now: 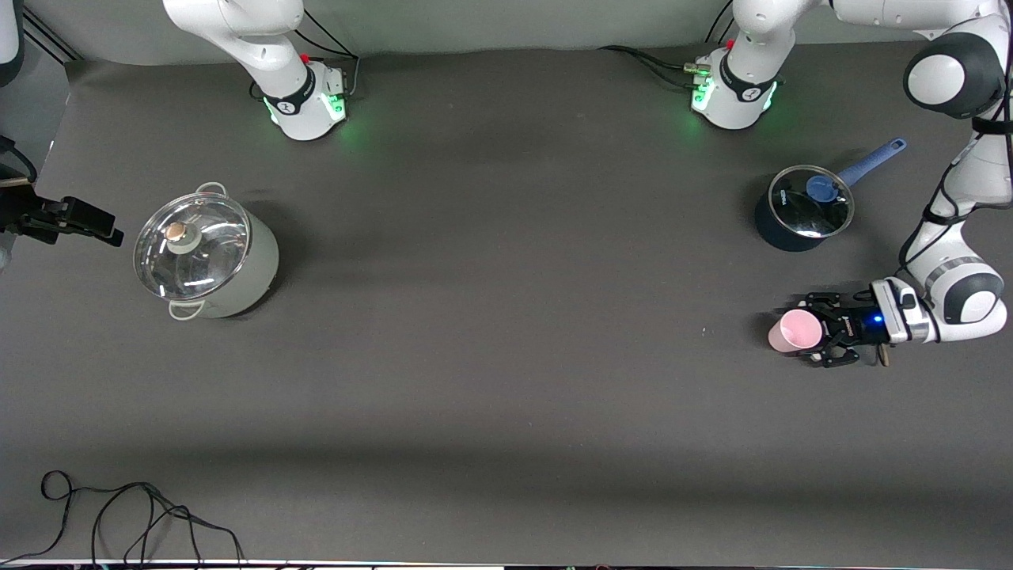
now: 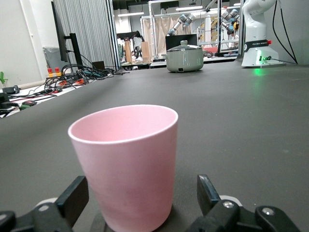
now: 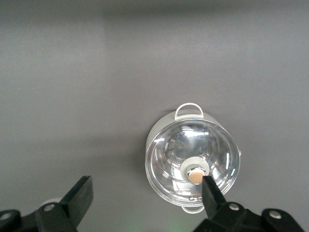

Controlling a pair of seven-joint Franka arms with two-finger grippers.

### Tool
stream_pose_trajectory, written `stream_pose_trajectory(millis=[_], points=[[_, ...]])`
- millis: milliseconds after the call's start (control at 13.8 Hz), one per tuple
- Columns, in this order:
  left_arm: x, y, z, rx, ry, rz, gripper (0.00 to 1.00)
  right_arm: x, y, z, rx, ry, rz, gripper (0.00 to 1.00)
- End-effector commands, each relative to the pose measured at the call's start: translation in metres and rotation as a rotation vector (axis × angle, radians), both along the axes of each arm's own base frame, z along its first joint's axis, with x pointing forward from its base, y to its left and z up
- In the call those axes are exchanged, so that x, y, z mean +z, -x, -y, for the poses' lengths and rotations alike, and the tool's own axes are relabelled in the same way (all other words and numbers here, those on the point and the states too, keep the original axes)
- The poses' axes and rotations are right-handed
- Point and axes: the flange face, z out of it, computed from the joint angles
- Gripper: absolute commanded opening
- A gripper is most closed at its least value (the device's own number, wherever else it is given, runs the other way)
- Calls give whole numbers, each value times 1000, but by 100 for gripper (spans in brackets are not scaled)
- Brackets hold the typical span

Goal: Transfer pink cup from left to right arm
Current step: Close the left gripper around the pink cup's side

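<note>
At the right arm's end of the table (image 1: 491, 317) we see the right claw (image 1: 103, 229) held up in the air beside the grey pot (image 1: 207, 257), its black fingers (image 3: 79, 193) spread wide with nothing between them; this arm waits. In the right wrist view we look straight down on that grey pot (image 3: 192, 164), which stands upright with a glass lid (image 1: 191, 245) and a small round knob (image 1: 176, 233) on top.

Along the edge nearest the front camera, a black cable (image 1: 127, 514) lies in loose loops.

Toward the left arm's end we find a dark blue saucepan (image 1: 799, 210) with a glass lid and a blue handle (image 1: 870, 162). Nearer to the front camera than the saucepan stands the pink cup (image 1: 795, 330), upright on the table, mouth up. The left claw (image 1: 827, 340) is down at table level with the cup between its fingers. In the left wrist view we see the pink cup (image 2: 126, 164) standing between the two black fingertips (image 2: 206, 191), with a clear gap only on the right, so the claw is open around it and not gripping it.
</note>
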Motion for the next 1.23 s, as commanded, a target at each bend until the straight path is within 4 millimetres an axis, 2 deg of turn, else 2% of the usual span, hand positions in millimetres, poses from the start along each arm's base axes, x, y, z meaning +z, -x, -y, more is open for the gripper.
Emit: stream_pose_trajectory(millis=[0,145,217,289,362,506,579,723,868,1013,1157], points=[[1,-4,11,-6,15,29,100,3,-1,3,-2,5,-8,100],[-4,-4,15,-1,19,25,99,4,0,3,6,4,-6,100],[-6,-5,20,1,26,22,86,2,0,2,9,5,-10,100],[-6,-6,20,1,26,26,56,1,0,1,10,4,-11,100],[-7,-8,26,-2,30,26,46,2,-1,0,10,4,-9,100],[-6,-12,35,-2,40,29,11,1,-1,-4,16,3,-11,100],[-2,-19,50,-12,54,37,3,1,-1,-4,10,3,-11,100],[10,-35,77,-9,95,53,2,1,-1,-4,10,3,-11,100],[20,-54,112,11,120,50,2,1,-1,-5,12,3,-11,100],[35,-79,146,52,112,32,2,2,0,-5,18,3,-9,100],[58,-106,194,115,104,8,2,2,1,-5,21,1,-20,100]])
